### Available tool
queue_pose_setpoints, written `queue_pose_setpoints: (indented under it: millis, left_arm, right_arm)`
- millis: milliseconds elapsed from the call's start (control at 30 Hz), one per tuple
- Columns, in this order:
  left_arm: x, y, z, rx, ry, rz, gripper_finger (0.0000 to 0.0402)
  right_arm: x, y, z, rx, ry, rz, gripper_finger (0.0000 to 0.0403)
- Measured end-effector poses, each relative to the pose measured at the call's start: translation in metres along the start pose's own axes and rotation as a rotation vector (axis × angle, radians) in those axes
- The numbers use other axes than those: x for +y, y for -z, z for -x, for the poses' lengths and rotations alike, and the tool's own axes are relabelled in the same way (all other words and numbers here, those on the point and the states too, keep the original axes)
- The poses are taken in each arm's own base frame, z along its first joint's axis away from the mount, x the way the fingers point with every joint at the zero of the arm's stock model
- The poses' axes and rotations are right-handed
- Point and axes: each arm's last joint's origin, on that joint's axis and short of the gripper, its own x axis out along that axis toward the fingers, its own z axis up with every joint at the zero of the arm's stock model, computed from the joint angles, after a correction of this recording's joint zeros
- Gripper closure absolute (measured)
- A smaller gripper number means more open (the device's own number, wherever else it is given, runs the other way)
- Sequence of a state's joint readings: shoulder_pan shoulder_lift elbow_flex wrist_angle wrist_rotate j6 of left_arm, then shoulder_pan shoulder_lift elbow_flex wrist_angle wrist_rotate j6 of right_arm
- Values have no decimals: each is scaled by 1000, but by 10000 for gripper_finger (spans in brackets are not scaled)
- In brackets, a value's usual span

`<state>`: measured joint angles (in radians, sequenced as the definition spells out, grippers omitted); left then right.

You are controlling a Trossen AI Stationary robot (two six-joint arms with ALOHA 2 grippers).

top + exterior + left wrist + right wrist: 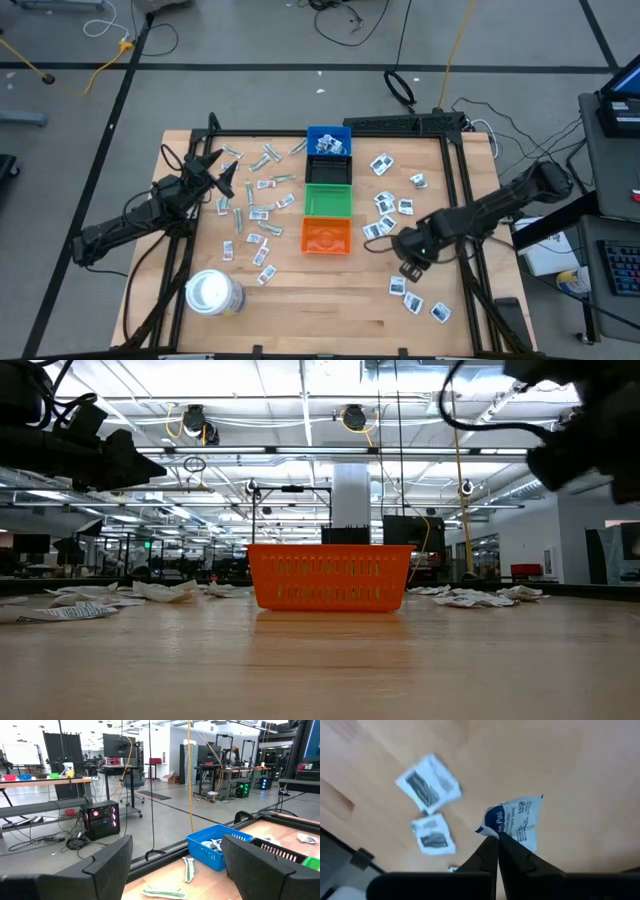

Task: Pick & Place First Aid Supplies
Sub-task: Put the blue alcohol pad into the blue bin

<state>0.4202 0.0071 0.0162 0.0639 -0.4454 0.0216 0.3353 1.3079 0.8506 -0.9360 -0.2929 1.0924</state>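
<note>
Bench [330, 300] of pale wood carries four small bins in a row, just left of the right gripper [498, 839]: blue bin [329, 141] farthest away, holding a few packets, black then green bins [327, 199] in the middle, orange bin [326, 236] nearest; the last two look empty, though their floors are hard to see. Right gripper is clenched on the corner of one white packet with blue print [516, 823], lifted clear above the wood. Two similar packets [430, 784] lie flat beneath it. Left gripper [175, 865], fingers spread and holding nothing, hovers well apart near slim green-grey wrappers [189, 868]. Risk: the pinch catches only a corner, so the packet could slip or swing loose during carrying.
</note>
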Motion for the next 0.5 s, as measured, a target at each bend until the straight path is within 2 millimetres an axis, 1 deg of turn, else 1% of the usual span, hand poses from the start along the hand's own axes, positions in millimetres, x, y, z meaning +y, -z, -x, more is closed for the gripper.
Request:
queue_pose_setpoints:
  millis: [100,200,333,500]
  left_arm:
    - [0,0,0,0,0,0,96]
    - [0,0,0,0,0,0,96]
    - [0,0,0,0,0,0,96]
    - [0,0,0,0,0,0,96]
  right_arm:
    - [-5,-12,15,-39,27,17,402]
    - [-13,-26,29,-66,50,-7,402]
    - [-30,-46,44,-94,45,-122,402]
    - [-59,-69,56,-122,17,-312,402]
